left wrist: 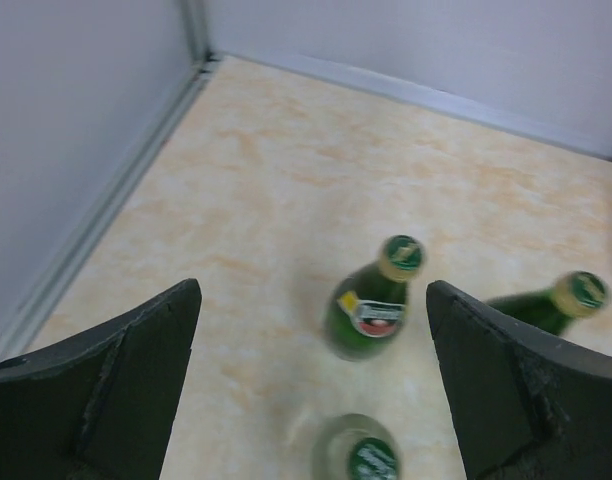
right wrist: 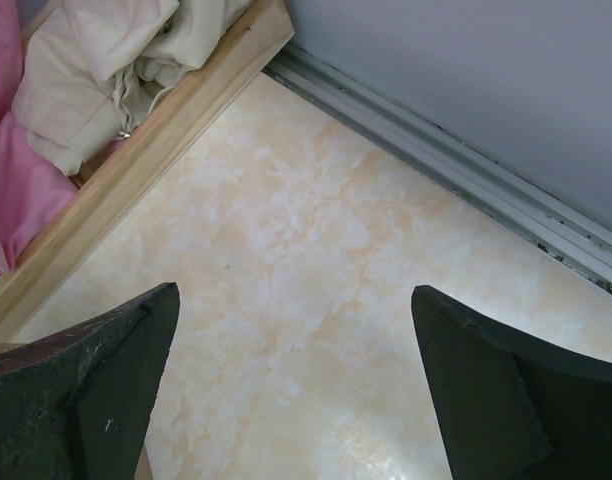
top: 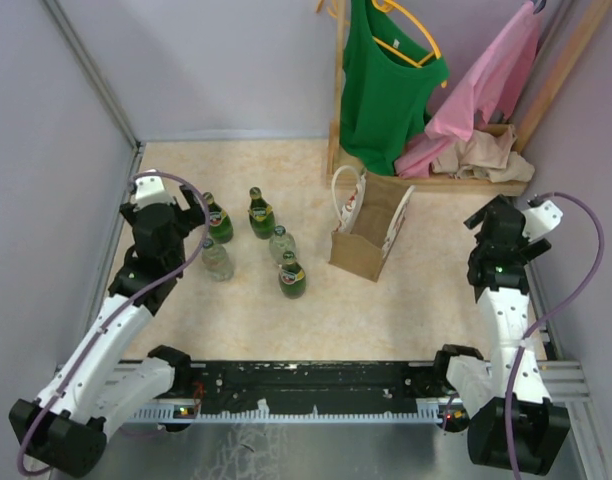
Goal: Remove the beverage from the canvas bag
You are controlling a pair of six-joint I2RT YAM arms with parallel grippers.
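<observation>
left claw (left wrist: pixel 313 300) spread wide, empty, over beverage bottles (left wrist: pixel 371 310) | right claw (right wrist: pixel 294 300) spread wide, empty | canvas bag (top: pixel 361 250) upright

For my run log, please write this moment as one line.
left hand: open, above bottles | right hand: open, empty | canvas bag: upright | out of bag: five bottles

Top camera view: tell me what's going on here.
Neither arm holds anything. The left gripper is open above the table, aimed at a green bottle, one of five bottles standing left of the canvas bag. The right gripper is open over bare table to the bag's right. The bag stands upright with its mouth open. Whether a drink remains inside can't be seen.
</observation>
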